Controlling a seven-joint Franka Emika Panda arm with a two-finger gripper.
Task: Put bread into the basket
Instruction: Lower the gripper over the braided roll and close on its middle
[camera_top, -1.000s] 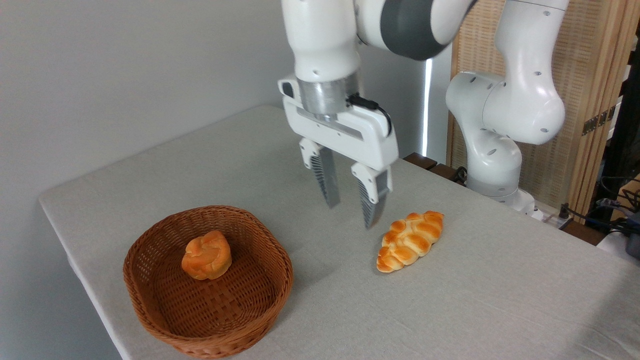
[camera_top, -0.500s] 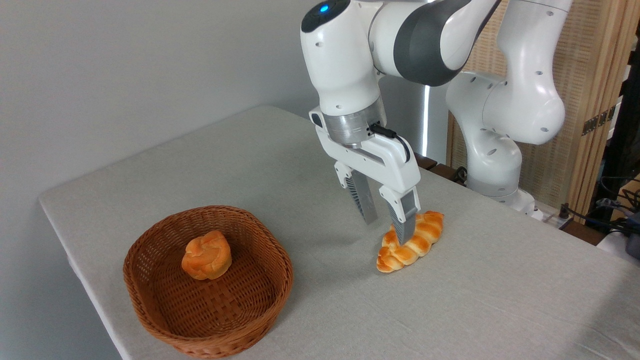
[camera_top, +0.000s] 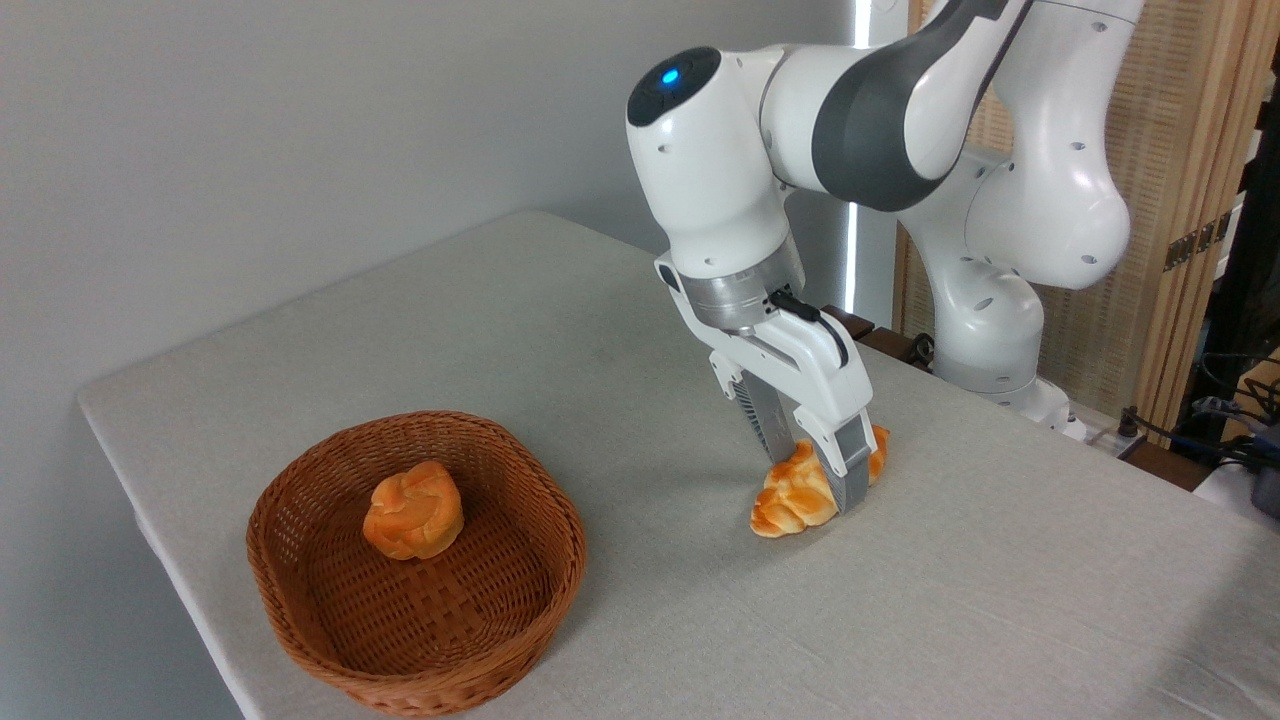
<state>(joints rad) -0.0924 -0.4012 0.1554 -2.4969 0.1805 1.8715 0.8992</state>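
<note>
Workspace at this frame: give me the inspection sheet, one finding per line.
Surface: table under a pale grey cloth.
Job's things: bread lies on the table, outside the basket.
Clutter: small round bun inside the basket.
Grippers: gripper down over the bread, one finger on each side; grip cannot be told.
Cables: black cables at the right edge.
Surroundings: grey wall, wooden screen.
</note>
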